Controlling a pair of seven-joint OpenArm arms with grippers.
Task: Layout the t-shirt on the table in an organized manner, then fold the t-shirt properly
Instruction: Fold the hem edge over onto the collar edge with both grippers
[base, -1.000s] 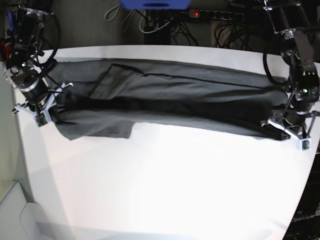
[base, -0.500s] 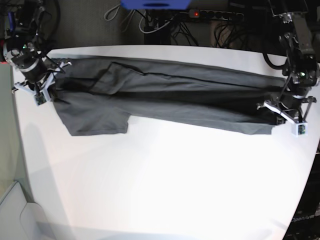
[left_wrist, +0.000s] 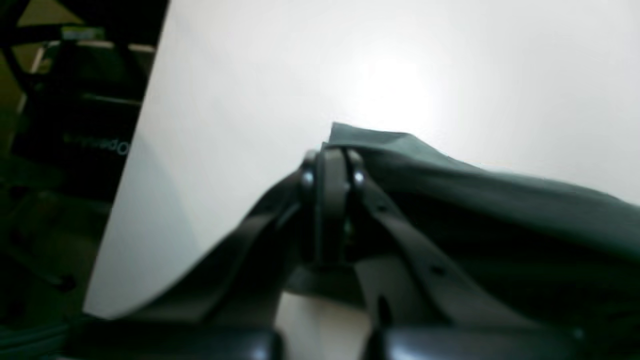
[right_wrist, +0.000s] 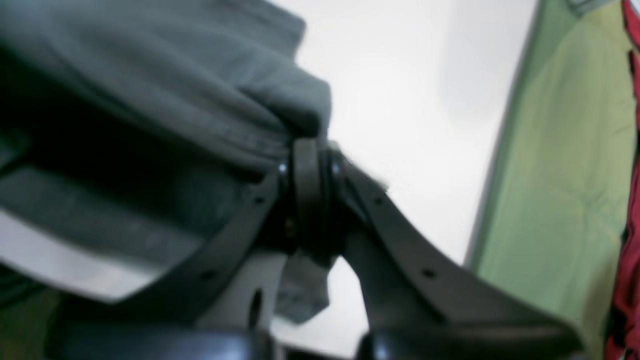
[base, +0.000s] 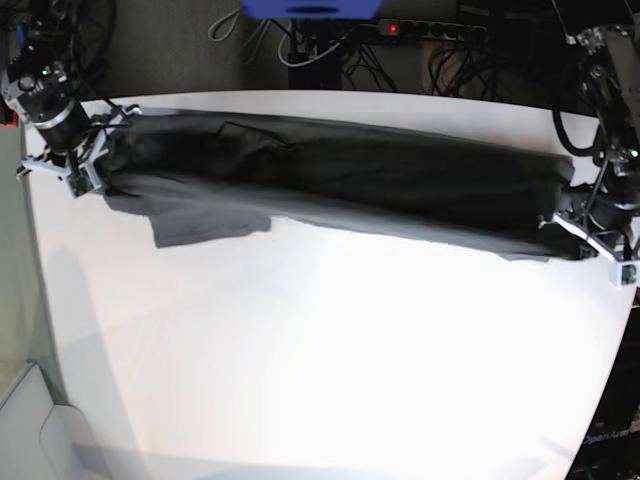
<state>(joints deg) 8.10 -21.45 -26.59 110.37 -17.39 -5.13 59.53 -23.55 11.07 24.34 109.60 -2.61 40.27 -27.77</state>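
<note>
Both grippers, left gripper (base: 583, 222) and right gripper (base: 97, 160), jaws clamped on dark charcoal-grey cotton t-shirt (base: 340, 180), now stretched tauter, shifted farther back across white matte table (base: 330, 360).

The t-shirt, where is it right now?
In the base view the t-shirt stretches in a long band across the far part of the table, pinched at each end by the left hand and right hand.

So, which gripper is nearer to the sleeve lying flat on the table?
Right. The right gripper pinches the t-shirt just beside that sleeve; the left gripper holds the opposite end.
</note>
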